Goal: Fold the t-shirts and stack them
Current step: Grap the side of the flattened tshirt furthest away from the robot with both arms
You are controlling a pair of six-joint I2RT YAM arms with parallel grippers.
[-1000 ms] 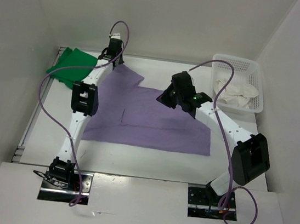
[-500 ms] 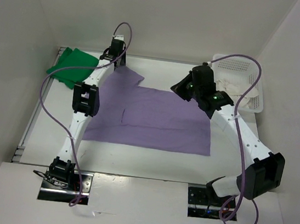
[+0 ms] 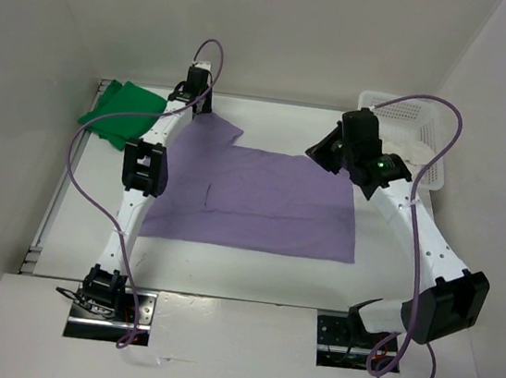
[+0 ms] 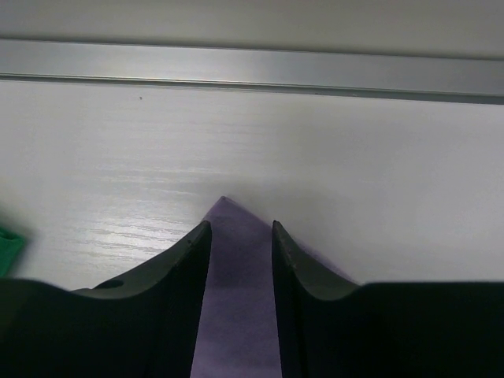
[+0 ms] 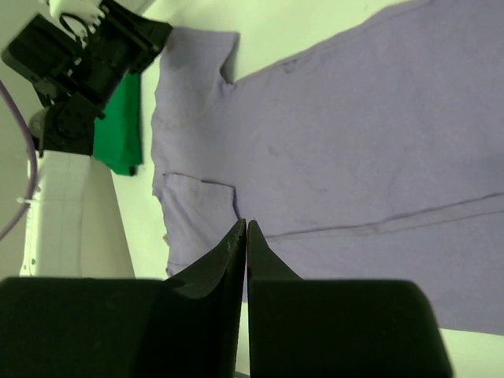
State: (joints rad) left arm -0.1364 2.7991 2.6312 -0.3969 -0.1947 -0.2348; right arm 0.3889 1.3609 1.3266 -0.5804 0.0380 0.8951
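Observation:
The lavender-purple t-shirt (image 3: 260, 204) lies flat in the middle of the table, its near side and sleeve folded in. Its far-left sleeve corner (image 4: 236, 315) lies on the table between the fingers of my left gripper (image 4: 240, 228), which stand apart, open, one on each side of the cloth. The green t-shirt (image 3: 119, 108) lies folded at the far left, just left of the left gripper (image 3: 198, 107). My right gripper (image 5: 246, 224) is shut on nothing and hangs above the purple shirt's far-right corner (image 3: 319, 151). The cream-white t-shirt (image 3: 416, 155) lies crumpled in the basket.
A white lattice basket (image 3: 432, 143) stands at the far right corner, close behind the right arm. A metal rail (image 4: 252, 71) runs along the table's far edge just beyond the left gripper. White walls enclose the table on three sides.
The right arm has swung right and farther back, from over the shirt's middle to its far-right corner near the basket. The left gripper has stayed at the sleeve corner.

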